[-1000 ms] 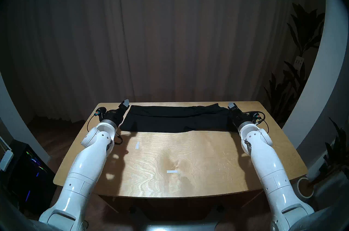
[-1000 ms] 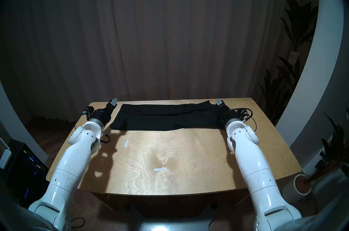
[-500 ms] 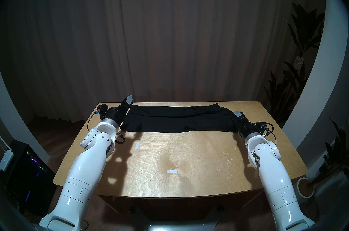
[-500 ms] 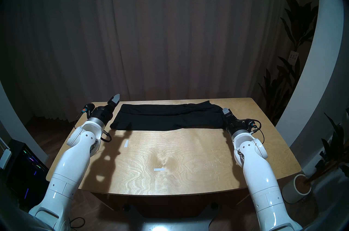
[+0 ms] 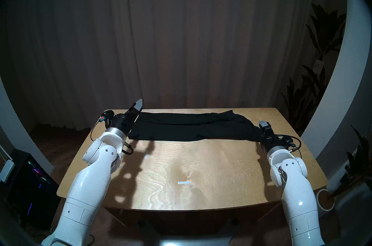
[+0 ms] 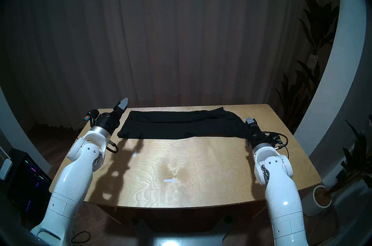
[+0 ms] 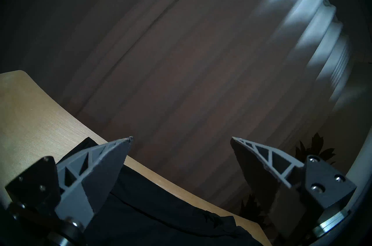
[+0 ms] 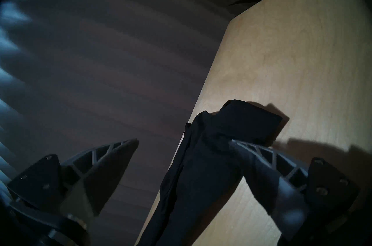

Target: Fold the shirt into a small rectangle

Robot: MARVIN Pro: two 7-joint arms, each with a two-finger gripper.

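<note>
The black shirt (image 5: 189, 127) (image 6: 179, 125) lies folded into a long band across the far part of the wooden table (image 5: 201, 167). My left gripper (image 5: 137, 111) (image 6: 122, 111) hangs open well above the band's left end, and the wrist view shows nothing between its fingers (image 7: 181, 138). My right gripper (image 5: 264, 129) (image 6: 250, 124) is open at the band's right end. In the right wrist view a strip of the shirt (image 8: 201, 169) runs between the fingers (image 8: 184, 141) and lies on the table below. No label shows.
Two white tape strips (image 5: 183, 182) (image 5: 146, 157) are stuck on the table. A dark curtain (image 5: 181, 38) hangs behind the far edge. Plants (image 5: 322, 38) and a pot (image 5: 325, 202) stand to the right, and a lit computer case (image 5: 34, 175) is on the floor at left.
My right arm has drawn back toward me and to the right, and the shirt's right end has stayed where it was. My left gripper has risen and tilted up a little.
</note>
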